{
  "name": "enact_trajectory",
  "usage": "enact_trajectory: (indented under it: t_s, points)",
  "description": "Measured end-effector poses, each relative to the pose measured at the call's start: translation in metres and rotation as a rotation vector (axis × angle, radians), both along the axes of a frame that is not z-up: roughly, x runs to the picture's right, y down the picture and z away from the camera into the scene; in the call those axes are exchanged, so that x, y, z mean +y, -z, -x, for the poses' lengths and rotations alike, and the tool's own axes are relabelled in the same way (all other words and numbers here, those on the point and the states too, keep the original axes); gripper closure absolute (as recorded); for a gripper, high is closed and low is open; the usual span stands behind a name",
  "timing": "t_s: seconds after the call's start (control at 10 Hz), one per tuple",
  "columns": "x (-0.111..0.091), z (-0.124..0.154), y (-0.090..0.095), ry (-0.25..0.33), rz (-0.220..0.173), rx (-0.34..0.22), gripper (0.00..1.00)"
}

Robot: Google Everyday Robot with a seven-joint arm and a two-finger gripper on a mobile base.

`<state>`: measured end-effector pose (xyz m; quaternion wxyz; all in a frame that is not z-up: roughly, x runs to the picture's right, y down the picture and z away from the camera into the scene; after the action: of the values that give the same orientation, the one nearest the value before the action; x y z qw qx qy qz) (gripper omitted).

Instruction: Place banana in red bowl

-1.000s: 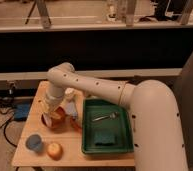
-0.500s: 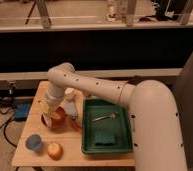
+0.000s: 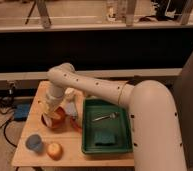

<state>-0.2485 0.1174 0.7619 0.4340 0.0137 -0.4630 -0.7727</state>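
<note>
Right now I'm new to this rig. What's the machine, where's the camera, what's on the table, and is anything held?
There is one camera looking down at a small wooden table; where it is mounted isn't recorded. The big white shape is the robot's single arm, which reaches in from the right and bends down. Its gripper hangs just above the red bowl. Also on the table are a blue cup, a round yellow-orange fruit, a white cup, and a green tray holding a metal utensil and a blue-green pad. A pale patch at the gripper may be the banana; I can't confirm it.
</note>
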Motion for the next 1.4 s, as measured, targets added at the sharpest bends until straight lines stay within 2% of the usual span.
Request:
enact_trajectory:
  t_s: [1.4]
  points:
    - [0.0005, 0.0031, -0.0048, 0.002, 0.015, -0.044, 1.0]
